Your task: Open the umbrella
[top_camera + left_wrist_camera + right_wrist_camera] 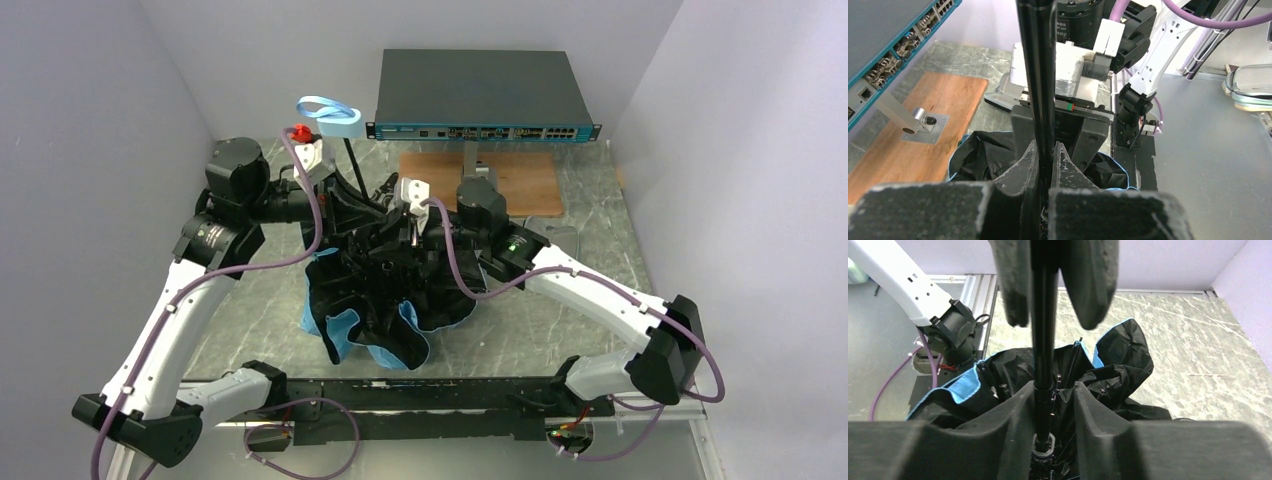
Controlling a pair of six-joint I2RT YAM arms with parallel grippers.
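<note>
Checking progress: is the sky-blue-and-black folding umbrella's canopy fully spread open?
No, the folding umbrella's canopy lies crumpled in loose folds on the grey marbled table.

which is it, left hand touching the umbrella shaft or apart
Touching. Left wrist view: left hand shut on the umbrella shaft, fingers against both sides.

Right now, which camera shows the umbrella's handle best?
The top camera: the pale-blue handle shows whole there, raised above the bundle. Both wrist cameras show only the black shaft and the crumpled canopy, and no handle at all.
</note>
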